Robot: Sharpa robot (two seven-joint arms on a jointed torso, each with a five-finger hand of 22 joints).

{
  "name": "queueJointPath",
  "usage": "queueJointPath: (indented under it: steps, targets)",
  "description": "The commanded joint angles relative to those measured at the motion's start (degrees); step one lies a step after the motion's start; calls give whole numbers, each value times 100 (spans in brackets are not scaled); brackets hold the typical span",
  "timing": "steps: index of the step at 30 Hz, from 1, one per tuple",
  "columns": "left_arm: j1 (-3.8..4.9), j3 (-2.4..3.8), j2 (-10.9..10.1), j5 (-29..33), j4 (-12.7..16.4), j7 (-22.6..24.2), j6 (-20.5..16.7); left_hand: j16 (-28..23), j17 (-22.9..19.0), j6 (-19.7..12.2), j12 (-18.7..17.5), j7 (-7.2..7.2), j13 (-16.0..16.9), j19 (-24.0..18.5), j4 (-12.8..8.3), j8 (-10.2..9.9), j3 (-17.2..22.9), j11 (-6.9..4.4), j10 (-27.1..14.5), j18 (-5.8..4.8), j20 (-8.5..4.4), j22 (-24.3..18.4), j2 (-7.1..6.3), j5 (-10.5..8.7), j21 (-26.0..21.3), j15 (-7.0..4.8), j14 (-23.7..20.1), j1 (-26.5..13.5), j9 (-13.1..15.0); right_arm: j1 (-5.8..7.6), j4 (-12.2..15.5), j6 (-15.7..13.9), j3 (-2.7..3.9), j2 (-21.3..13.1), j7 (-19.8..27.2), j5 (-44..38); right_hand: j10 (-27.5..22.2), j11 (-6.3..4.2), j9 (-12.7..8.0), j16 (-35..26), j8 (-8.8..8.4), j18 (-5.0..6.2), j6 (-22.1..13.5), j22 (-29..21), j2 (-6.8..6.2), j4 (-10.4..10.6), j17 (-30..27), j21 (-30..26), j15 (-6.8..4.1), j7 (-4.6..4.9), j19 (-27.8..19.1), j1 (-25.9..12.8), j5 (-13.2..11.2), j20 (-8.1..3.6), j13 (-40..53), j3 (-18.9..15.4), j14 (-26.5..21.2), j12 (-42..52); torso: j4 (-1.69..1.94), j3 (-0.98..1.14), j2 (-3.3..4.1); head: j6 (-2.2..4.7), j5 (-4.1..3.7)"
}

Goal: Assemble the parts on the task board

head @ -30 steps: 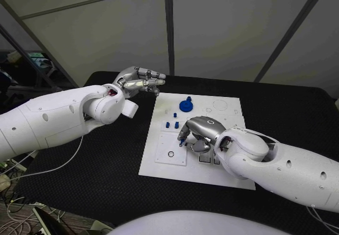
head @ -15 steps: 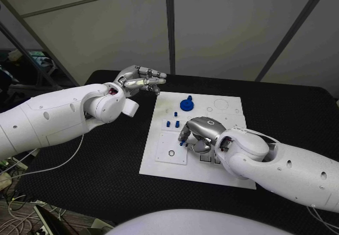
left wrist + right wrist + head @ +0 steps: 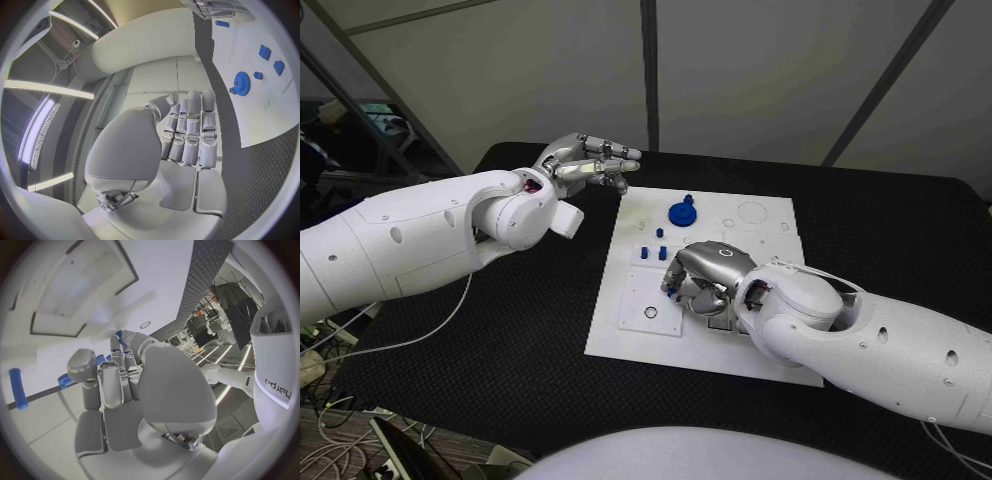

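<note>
The white task board point(image 3: 625, 335) lies mid-table. On its far half stand a blue gear point(image 3: 682, 213) and three small blue pegs point(image 3: 656, 250). My right hand point(image 3: 705, 281) hovers low over the board's middle with its fingers curled down. It pinches a small blue part point(image 3: 671, 293) at its fingertips, and the right wrist view shows this blue part point(image 3: 119, 338) between the fingers. My left hand point(image 3: 596, 161) is raised beyond the board's far left corner. The left hand's fingers point(image 3: 190, 131) lie straight, side by side, and hold nothing.
A round socket point(image 3: 649, 314) sits in a raised square at the board's near left. Dark slots point(image 3: 727, 326) lie just under my right wrist. A loose blue peg point(image 3: 17, 388) lies on the board near the right hand. Black matting point(image 3: 516, 340) surrounds the board.
My right hand has shifted slightly toward the near side of the board, keeping the blue part. The left hand has hardly moved.
</note>
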Motion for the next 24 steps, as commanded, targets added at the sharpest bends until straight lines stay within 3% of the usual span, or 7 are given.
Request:
queueJointPath:
  steps: [1,7,12,16,24]
  targets:
    - [7,5,12,24,-3,-14,87,-38,-10,27,20,27,-5,-32,5,-13,31,8,-45,-41,1,5,-1,21,14,18,-6,-42,1,-6,0,208,-38,18,-9,-20,-20,28,10,20,-7,-84,-29,-4,21,-12,-8,17,-20,23,11,-42,18,10,10,-19,331,4,-3,0,-4,9,11]
    - [7,5,23,25,-16,-20,74,-41,-13,14,20,31,-6,-35,2,-17,37,11,-56,-39,3,4,-4,22,10,19,-9,-51,-2,-6,-4,239,-55,29,-16,-38,-176,67,-7,16,-62,-75,-131,-49,-31,3,-35,-13,15,54,-35,-157,76,37,-18,-104,320,-26,-3,2,-5,12,12]
    - [7,5,23,25,-30,-21,57,-40,-18,-29,20,59,-6,-40,29,-32,38,29,-90,-41,16,-6,8,18,-4,34,-8,-113,-8,-6,11,73,-59,16,-46,-117,-678,193,-102,-6,-118,-30,-532,-281,-188,8,-100,-174,132,174,-199,-290,27,125,-88,-192,294,-23,-3,3,-5,18,4]
    - [7,5,23,25,-32,-24,55,-40,-20,-37,19,63,-6,-41,26,-34,39,32,-99,-40,17,-8,6,18,-7,35,-9,-115,-8,-6,35,-99,-59,-8,-58,-190,-1150,289,-116,-109,-108,39,-826,-618,-261,-8,-267,-416,199,215,-426,-329,-12,206,-82,-289,233,3,-5,5,-2,24,1]
    - [7,5,27,72,-3,-27,76,-45,-25,-63,18,71,-6,-45,13,-39,46,41,-127,-37,20,-14,4,18,-16,40,-18,-111,-10,-7,218,-373,-57,-148,-53,-342,-1172,287,-106,-129,-95,47,-835,-639,-277,-6,-309,-434,200,207,-431,-353,-12,220,-70,-350,223,54,-7,2,-5,50,-1]
